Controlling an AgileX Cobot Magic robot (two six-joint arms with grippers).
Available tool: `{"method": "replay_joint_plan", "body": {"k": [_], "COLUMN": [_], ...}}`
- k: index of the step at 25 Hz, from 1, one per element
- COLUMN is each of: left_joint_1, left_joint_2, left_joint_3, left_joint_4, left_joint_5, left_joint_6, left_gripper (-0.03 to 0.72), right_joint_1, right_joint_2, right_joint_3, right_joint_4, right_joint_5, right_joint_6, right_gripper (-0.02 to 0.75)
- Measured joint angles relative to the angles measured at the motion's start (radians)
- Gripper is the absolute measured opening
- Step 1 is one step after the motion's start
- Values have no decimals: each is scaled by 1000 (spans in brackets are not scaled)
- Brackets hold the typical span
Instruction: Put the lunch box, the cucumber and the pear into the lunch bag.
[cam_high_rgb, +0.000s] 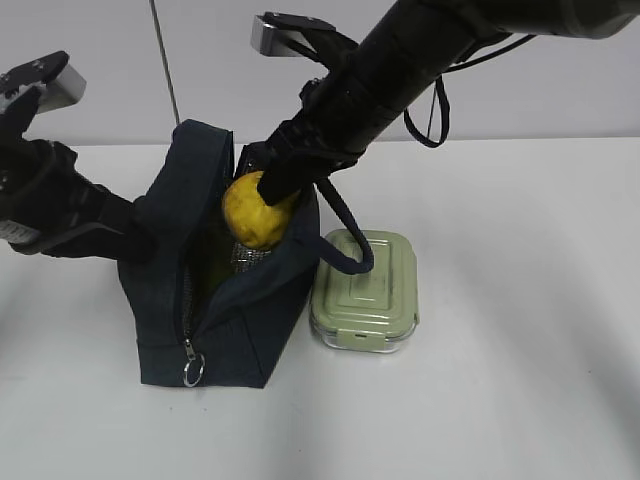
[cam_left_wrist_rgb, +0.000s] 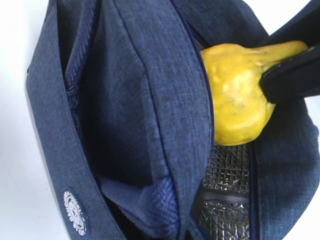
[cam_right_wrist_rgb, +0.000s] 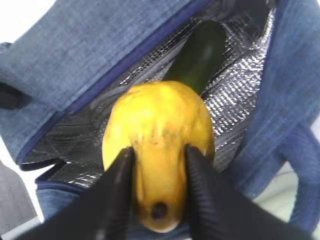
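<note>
Pinching the pear (cam_right_wrist_rgb: 157, 145) by its neck, the right fingers (cam_right_wrist_rgb: 117, 192) are held over the open lunch bag (cam_high_rgb: 160, 320) at frame centre. The cucumber (cam_right_wrist_rgb: 197, 57) is seen inside; the lunch box (cam_high_rgb: 365, 290) rests on the tabletop (cam_high_rgb: 520, 380). The left fingers are pressed together, pinching the fabric of the bag's left wall.

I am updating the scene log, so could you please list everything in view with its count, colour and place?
lunch bag: one, dark navy with silver foil lining, left of centre on the table, top open.
pear: one, yellow, at the bag's mouth, neck between the right gripper's fingers.
cucumber: one, dark green, inside the bag on the foil lining.
lunch box: one, pale green, on the table just right of the bag, lid on.
table: one, white, under everything.
left gripper: one, black, at the bag's left side.
right gripper: one, black, over the bag's opening, around the pear's neck.
</note>
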Motion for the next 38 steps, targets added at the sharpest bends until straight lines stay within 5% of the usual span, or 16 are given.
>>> {"method": "replay_joint_plan", "body": {"k": [4,6,11,14,20,23,38], "left_joint_1": [0,0,0,0,0,0,0], "left_joint_2": [0,0,0,0,0,0,0], "left_joint_3": [0,0,0,0,0,0,0], "left_joint_4": [0,0,0,0,0,0,0], "left_joint_5": [0,-1,-2,0,5,7,12], "left_joint_6": [0,0,0,0,0,0,0], "left_gripper": [-16,-16,-16,-16,-16,-16,-16], "right_joint_1": [0,0,-60,-151,-362,-412,-417], "right_joint_2": [-2,-15,-125,-231,-250,-170,13], "right_joint_3": [0,0,109,321,703,726,726], "right_joint_4": [23,21,17,60,523,631,782], "right_joint_5": [16,20,-17,-157,-228,-191,-108], "right_joint_6": [2,9,30,34,-185,-235,-403], "right_gripper": [477,524,510,497,491,493,568]}}
